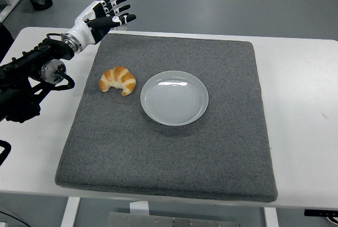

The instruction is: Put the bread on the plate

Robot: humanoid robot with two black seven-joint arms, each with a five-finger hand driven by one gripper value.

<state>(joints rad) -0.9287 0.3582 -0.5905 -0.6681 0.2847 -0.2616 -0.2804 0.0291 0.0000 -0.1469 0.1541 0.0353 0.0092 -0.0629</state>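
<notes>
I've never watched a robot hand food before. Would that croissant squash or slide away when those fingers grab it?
The croissant looks puffy and flaky, so it is probably light and would dent under a hard squeeze. It lies flat on the fuzzy grey mat, so it likely won't roll or slide much. The left hand, fingers spread, is not touching it.

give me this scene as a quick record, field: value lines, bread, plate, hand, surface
bread: croissant lying on the grey mat, left of the plate, not touching it
plate: white plate, empty, near the mat's middle
left hand: left hand raised over the mat's far left corner, fingers spread, holding nothing, well clear of the croissant
right hand: not in view
surface: grey mat on a white table
task state: bread not yet on the plate
</notes>
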